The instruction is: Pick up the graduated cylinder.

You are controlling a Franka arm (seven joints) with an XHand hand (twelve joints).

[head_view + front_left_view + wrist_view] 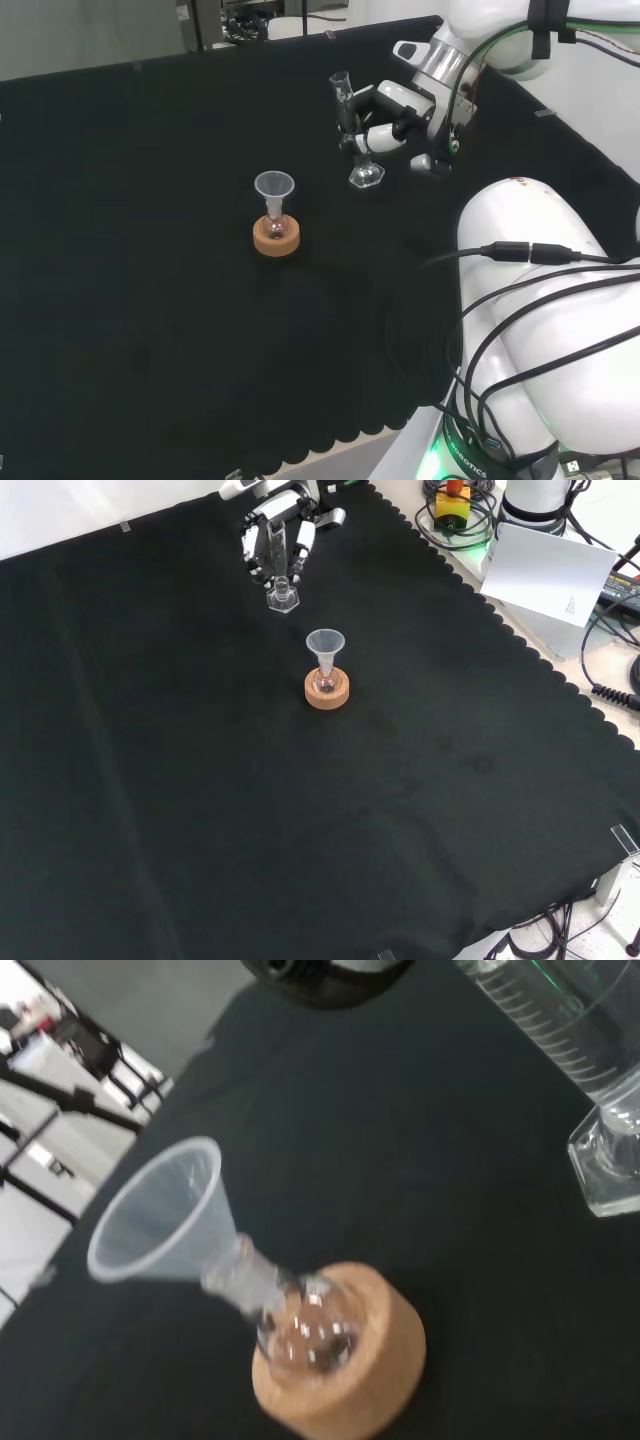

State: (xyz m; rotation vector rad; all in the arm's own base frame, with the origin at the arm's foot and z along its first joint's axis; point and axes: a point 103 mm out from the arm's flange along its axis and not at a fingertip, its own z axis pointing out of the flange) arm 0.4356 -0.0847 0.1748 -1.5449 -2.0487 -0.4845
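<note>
One graduated cylinder (352, 135) we see inside the hand (392, 122), whose fingers curl round its tube, its base well above the black cloth (150, 200).

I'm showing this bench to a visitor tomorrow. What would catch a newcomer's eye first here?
Probably the black and white hand curled round a clear graduated cylinder, upright near the top middle of the black cloth in the head view. Next, mid-cloth to its left, a small flask on a cork ring with a clear funnel in its neck.
</note>
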